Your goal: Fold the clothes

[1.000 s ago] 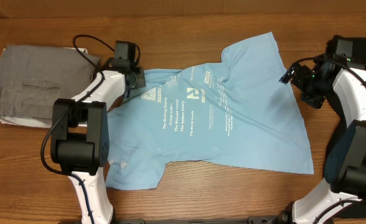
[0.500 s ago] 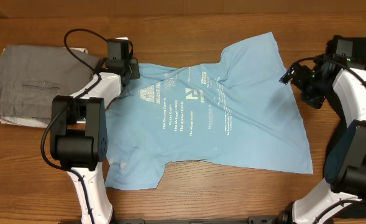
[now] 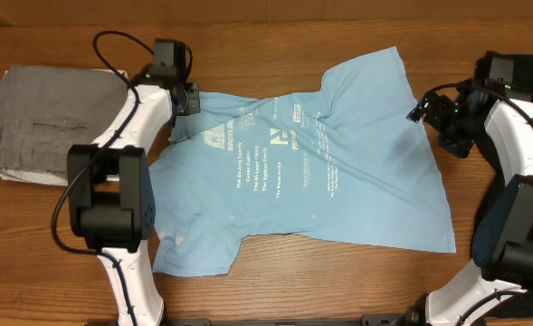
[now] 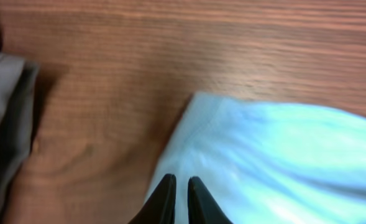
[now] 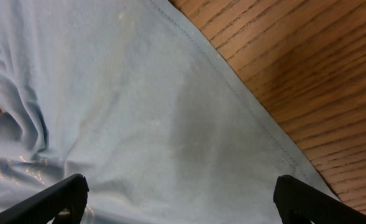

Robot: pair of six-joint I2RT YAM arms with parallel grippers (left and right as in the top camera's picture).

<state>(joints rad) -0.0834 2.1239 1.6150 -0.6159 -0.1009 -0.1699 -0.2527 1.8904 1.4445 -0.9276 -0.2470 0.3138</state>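
Left wrist view: near the left gripper (image 4: 178,194), a folded grey garment (image 3: 51,119) lies on the wooden table (image 3: 338,285). The light blue T-shirt (image 3: 325,172) spreads away from the fingertips, white lettering up, and its far right edge lies beneath the right gripper (image 5: 181,194). The left fingers are pressed nearly together, pinching the shirt's upper left edge. The right fingers stand spread wide above the cloth, holding nothing.

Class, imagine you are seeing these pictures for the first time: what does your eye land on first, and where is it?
A light blue T-shirt with white lettering lies rumpled across the middle of the wooden table. The left gripper pinches its upper-left edge, beside a folded grey garment at far left. The right gripper hovers open over its right side.
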